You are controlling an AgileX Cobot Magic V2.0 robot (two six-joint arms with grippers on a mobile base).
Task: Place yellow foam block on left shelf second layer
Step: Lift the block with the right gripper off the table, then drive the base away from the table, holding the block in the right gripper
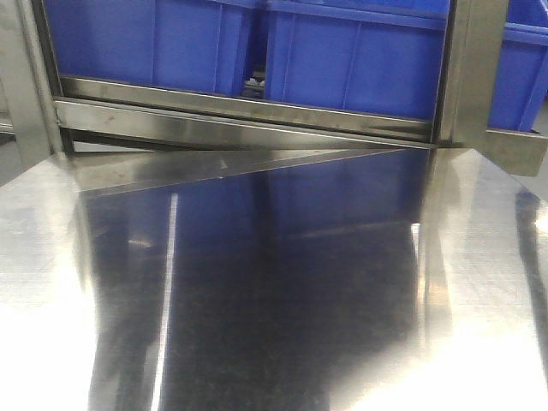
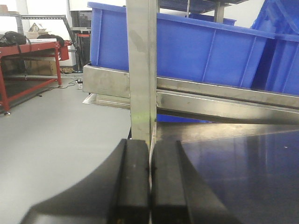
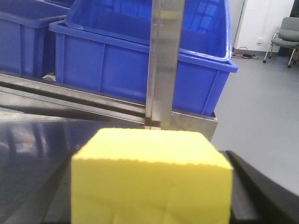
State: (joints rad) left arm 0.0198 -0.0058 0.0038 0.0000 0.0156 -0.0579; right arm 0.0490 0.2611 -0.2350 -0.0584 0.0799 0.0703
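The yellow foam block (image 3: 152, 186) fills the lower middle of the right wrist view. My right gripper (image 3: 149, 156) is shut on it, with a black finger (image 3: 254, 189) showing at each side. Beyond the block stand a steel shelf post (image 3: 163, 60) and a shelf rail carrying blue bins (image 3: 131, 65). My left gripper (image 2: 150, 145) is shut with nothing in it, its pads (image 2: 135, 177) together, just in front of another steel shelf post (image 2: 142, 70). Neither gripper nor the block shows in the front view.
A shiny steel tabletop (image 1: 282, 291) runs up to the steel shelf rail (image 1: 240, 111), which holds blue bins (image 1: 351, 60). In the left wrist view, grey floor and a red-framed bench (image 2: 28, 51) lie to the left. A grey chair (image 3: 285, 35) stands far right.
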